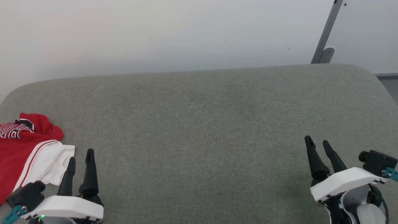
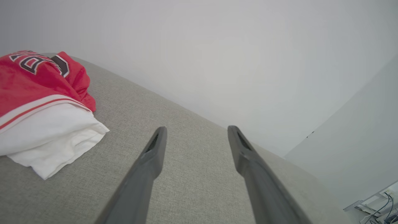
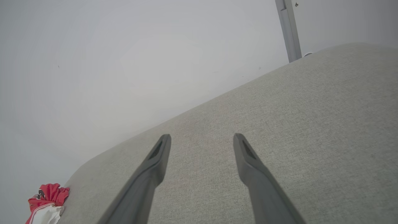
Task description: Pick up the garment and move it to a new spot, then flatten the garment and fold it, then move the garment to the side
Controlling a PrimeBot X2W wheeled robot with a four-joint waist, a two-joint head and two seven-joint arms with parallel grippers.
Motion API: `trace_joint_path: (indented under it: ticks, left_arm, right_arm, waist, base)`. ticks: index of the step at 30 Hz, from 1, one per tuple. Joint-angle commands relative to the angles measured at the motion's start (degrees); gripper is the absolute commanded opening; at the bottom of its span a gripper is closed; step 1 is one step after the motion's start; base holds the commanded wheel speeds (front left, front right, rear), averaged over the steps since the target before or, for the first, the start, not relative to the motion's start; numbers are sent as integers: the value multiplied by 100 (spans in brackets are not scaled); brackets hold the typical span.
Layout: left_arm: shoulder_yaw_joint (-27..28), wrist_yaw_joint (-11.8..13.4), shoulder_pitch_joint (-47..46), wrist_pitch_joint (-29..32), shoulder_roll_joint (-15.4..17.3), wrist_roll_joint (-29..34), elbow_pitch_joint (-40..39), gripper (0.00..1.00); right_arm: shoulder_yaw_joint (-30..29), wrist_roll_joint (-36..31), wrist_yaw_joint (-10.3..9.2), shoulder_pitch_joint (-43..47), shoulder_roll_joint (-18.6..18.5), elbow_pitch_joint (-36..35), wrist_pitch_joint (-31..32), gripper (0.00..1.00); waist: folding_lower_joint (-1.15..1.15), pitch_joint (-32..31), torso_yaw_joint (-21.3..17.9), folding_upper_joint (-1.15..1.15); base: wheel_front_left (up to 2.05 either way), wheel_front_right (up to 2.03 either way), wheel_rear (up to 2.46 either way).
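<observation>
- One pale wall [image 1: 155,31] behind everything, plain; in the left wrist view meets a second wall [image 2: 357,130] at a corner on the right
- One grey fabric surface [image 1: 199,124], woven and padded-looking, rounded far corners, spans the whole head view from the wall side to the near edge
- One garment [image 1: 21,149], crumpled heap at the far left of that surface, cut off by the head view's left edge; red body, white sleeve with red stripe trim on the near side, black-and-white lettering on top
- Same garment [image 2: 37,93] at upper left in the left wrist view, and small at lower left in the right wrist view, garment [image 3: 46,202]
- Two grippers, both with fingers spread wide and pinching nothing
- left gripper [image 1: 81,155] at lower left, just beside the white sleeve but apart from it; gap plain past left gripper [image 2: 196,129]
- right gripper [image 1: 316,140] at lower right, well apart from the heap; grey weave under right gripper [image 3: 202,136]
- Grey fabric alone between the two grippers
- One grey metal post [image 1: 326,28] slanting up the wall behind the far right corner, with one bracket [image 1: 326,54] at its foot
- Two dark cameras on the wrists: left wrist camera [image 1: 28,194], right wrist camera [image 1: 377,161]
- A few cables [image 2: 385,211] low at the right edge of the left wrist view, too small to count
</observation>
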Motion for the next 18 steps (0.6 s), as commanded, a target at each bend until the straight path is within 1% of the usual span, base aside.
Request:
trace_joint_path:
  ticks: [1,18]
  left_arm:
    - [-21,-25,34,-62,66,165,-82,100]
    - [-184,20,151,-293,264,937,-219,100]
  right_arm:
    - [28,-157,0,-107,-31,-87,-50,100]
    - [74,-1005,0,-133,-52,-118,-149,100]
  waist:
    - [0,-3,0,0]
    - [0,-28,-6,0]
  base:
    - [0,0,0]
    - [0,0,0]
